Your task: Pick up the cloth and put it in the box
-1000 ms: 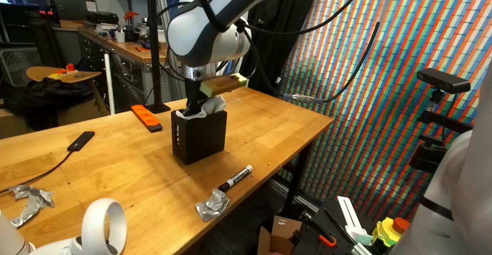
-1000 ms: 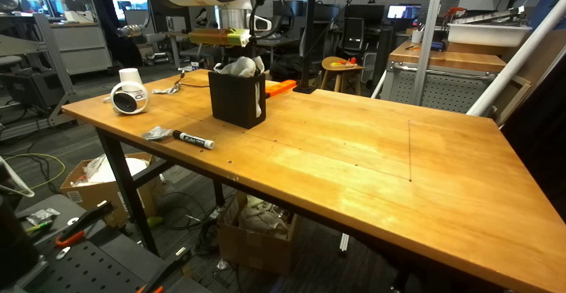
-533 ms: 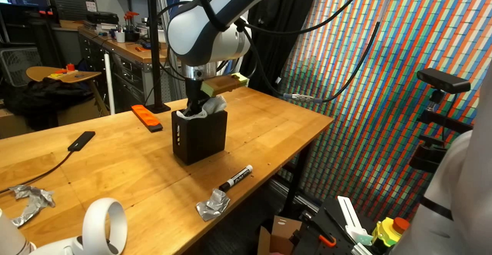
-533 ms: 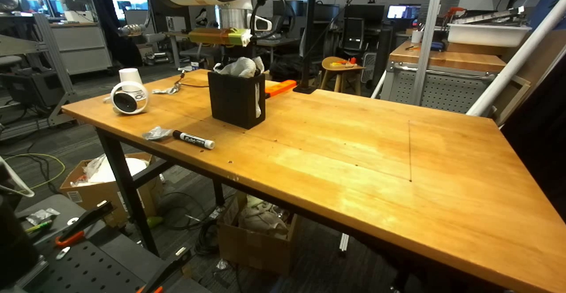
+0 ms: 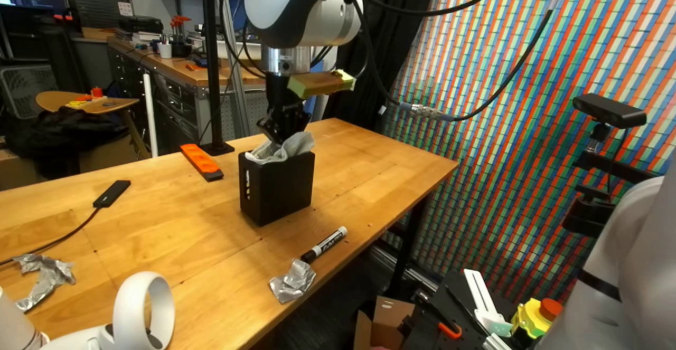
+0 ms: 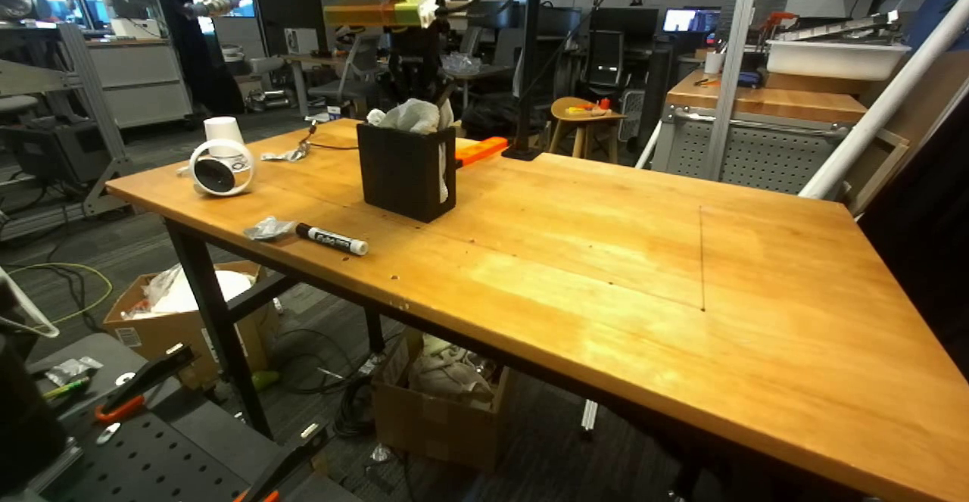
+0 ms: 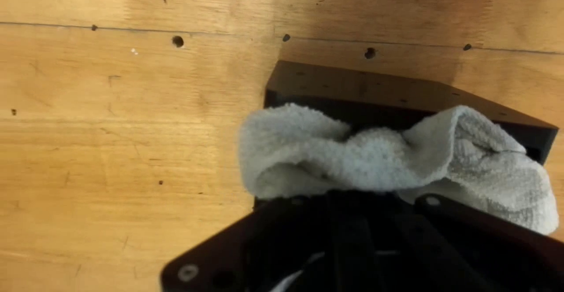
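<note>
The black box (image 5: 277, 189) stands upright on the table in both exterior views. Crumpled into it is the white cloth (image 5: 291, 146), its folds bulging above the rim; a strip of it shows through the side slot. From above, in the wrist view, the cloth (image 7: 365, 160) covers much of the opening of the box (image 7: 352, 83) and overhangs its edges. My gripper (image 5: 277, 138) is just over the box, pointing down, its jaws together. The tips are partly hidden behind the cloth, and no fabric is seen lifted with them.
A marker (image 5: 324, 244) and crumpled foil (image 5: 293, 281) lie near the table's front edge. An orange object (image 5: 202, 162) lies beside a black post (image 5: 212, 75). A white ring-shaped controller (image 6: 221, 169) and a black adapter with cable (image 5: 111, 194) are also on the table.
My gripper has risen from inside the box to just above it. The cloth stays in the box, its folds slightly shifted. The box has moved very slightly.
</note>
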Controlling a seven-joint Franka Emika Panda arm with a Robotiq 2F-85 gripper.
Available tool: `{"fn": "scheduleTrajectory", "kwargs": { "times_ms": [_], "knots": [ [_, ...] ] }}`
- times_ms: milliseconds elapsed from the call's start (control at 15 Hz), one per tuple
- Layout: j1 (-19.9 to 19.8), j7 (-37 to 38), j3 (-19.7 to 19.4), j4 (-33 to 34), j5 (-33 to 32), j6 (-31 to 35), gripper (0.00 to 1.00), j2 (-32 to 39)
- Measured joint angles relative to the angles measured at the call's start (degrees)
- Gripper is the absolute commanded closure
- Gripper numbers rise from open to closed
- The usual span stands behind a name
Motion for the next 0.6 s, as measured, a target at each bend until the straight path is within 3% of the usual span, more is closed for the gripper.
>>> {"fn": "scheduleTrajectory", "kwargs": {
  "times_ms": [600],
  "knots": [
    [-2.61,0.16,-2.25,-1.11,-0.01,-4.19,1.0,-7.6]
  ]
}}
